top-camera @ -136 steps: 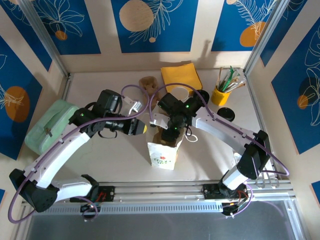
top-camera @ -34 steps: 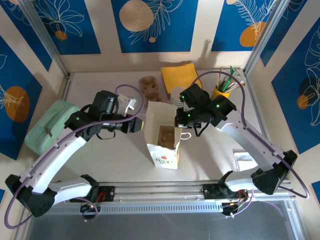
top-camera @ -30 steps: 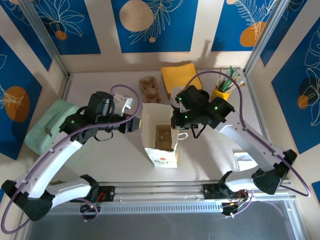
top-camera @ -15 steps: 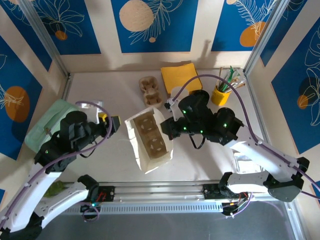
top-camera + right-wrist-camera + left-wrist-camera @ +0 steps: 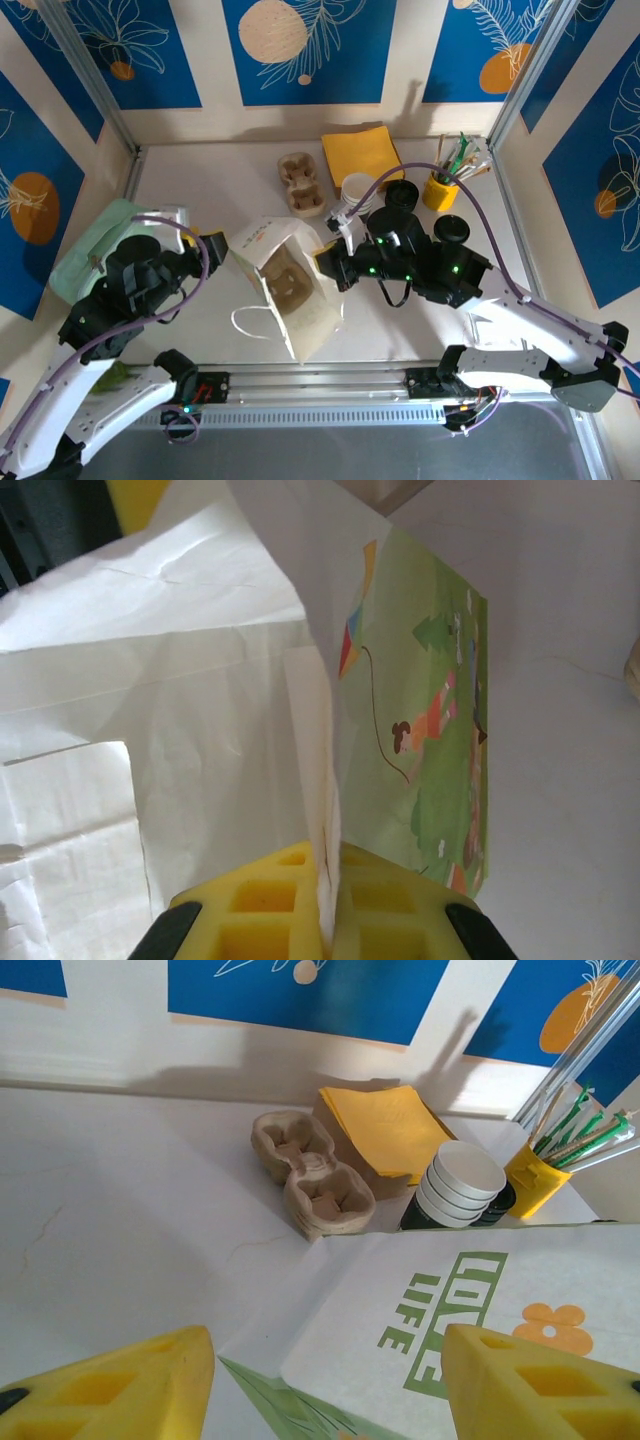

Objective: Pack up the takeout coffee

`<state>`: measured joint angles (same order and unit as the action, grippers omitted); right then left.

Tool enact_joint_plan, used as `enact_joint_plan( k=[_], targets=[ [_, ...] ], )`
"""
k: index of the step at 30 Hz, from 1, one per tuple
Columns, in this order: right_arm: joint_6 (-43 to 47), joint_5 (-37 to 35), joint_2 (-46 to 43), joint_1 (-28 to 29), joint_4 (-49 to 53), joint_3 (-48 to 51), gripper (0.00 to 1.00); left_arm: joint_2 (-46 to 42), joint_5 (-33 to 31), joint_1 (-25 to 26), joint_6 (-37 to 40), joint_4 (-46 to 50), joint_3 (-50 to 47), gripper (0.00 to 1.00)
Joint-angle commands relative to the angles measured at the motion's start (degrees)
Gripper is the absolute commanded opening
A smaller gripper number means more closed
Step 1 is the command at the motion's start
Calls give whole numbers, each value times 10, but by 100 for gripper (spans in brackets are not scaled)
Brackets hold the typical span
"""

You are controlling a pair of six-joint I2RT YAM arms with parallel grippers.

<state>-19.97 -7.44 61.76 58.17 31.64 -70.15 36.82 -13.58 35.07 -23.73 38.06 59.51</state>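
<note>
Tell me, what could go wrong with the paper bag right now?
The right gripper pinches just one thin wall of the white paper bag, so the paper might tear or slip free. The bag is tilted rather than standing flat, so the brown cup carrier inside it might shift or slide out. The left gripper is open and gives no support.

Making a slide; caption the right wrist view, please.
The right gripper pinches the white paper bag by its printed wall.

Tipped white paper bag [image 5: 258, 244] from upright over toward 5 o'clock. Drew left hand [image 5: 214, 247] back toward 9 o'clock, off the bag, fingers apart. Shifted right hand [image 5: 324, 262] nearer, pinching bag's edge.
</note>
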Motion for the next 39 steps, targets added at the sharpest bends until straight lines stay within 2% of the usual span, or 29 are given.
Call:
enact_joint_plan(
  k=[1, 11, 17, 22, 28, 39],
  targets=[
    [-44, -3, 23, 6, -2, -26, 0, 3, 7, 3, 3, -14, 0, 62],
    [-204, -13, 155, 0, 143, -183, 0, 19, 24, 3, 1, -8, 7, 63],
    [-241, 2, 191, -36, 175, -222, 0, 19, 26, 3, -3, -9, 7, 63],
    [-253, 71, 208, -90, 176, -225, 0, 13, 18, 3, -2, -1, 9, 63],
    [-247, 108, 217, -137, 181, -219, 0, 13, -9, 4, 4, 31, 22, 64],
    [-228, 187, 238, -239, 180, -204, 0, 15, -4, 3, 1, 33, 22, 64]
  ],
)
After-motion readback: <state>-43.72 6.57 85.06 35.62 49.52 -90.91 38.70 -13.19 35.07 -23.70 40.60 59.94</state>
